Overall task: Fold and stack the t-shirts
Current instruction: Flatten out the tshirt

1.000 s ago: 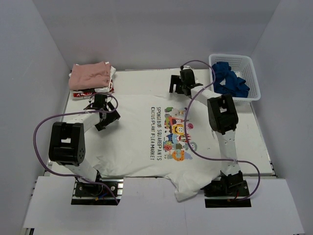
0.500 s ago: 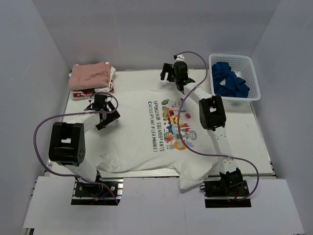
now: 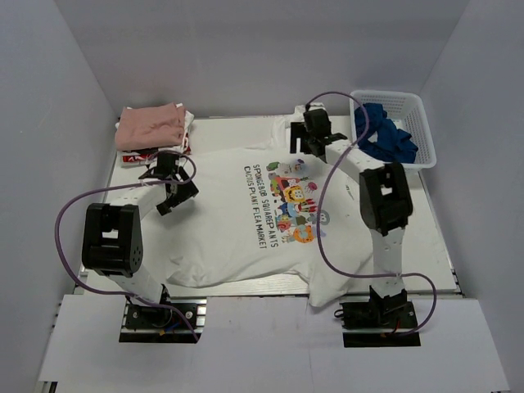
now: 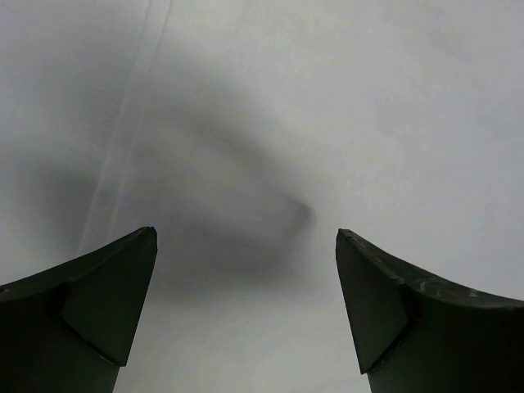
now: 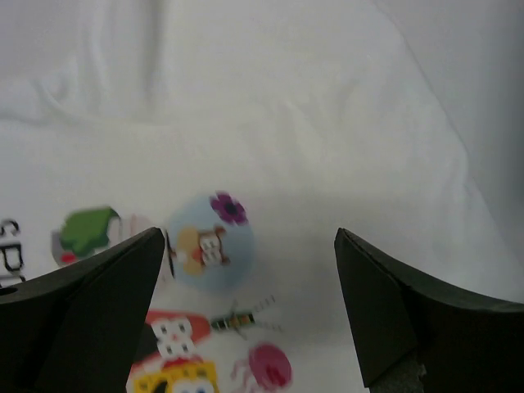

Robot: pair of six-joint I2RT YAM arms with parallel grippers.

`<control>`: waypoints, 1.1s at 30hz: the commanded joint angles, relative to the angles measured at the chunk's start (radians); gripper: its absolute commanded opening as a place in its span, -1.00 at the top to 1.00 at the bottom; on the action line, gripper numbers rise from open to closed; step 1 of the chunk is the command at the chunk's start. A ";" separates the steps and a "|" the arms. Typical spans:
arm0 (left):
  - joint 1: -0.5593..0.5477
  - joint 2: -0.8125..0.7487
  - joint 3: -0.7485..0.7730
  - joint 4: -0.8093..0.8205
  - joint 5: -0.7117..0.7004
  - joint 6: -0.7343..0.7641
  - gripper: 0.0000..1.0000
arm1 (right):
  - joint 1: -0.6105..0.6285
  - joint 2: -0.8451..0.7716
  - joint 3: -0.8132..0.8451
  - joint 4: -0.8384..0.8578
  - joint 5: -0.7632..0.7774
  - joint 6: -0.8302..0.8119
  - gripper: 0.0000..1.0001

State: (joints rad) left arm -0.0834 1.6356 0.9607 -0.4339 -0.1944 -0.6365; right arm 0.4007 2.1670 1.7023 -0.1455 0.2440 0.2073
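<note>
Left tool (image 4: 246,237) gapes wide, empty, above the white t-shirt (image 3: 221,229) mid-left; right tool (image 5: 250,237) likewise open over its graphic (image 3: 295,196), upper centre.

You had a white table (image 3: 430,225) in front of you, boxed in by 3 plain, pale grey walls (image 3: 246,57) — left, back and right. The light was soft and even, leaving only faint shadows. A white panel (image 3: 270,352) ran along the table's near edge.
</note>
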 commanded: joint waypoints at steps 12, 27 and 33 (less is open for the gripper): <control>0.020 0.305 0.268 -0.035 -0.050 0.014 -1.00 | -0.007 -0.242 -0.418 -0.146 0.060 0.159 -0.81; 0.019 0.662 0.794 -0.207 -0.051 0.081 -1.00 | -0.056 0.004 -0.144 -0.192 0.092 0.184 -0.81; -0.004 0.436 0.709 -0.289 -0.077 0.048 -1.00 | -0.042 -0.100 -0.194 -0.174 0.045 0.129 -0.81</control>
State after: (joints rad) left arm -0.0742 2.2261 1.7359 -0.6327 -0.3096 -0.5571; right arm 0.3523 2.1494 1.5665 -0.3183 0.3080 0.3626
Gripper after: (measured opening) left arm 0.997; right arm 0.904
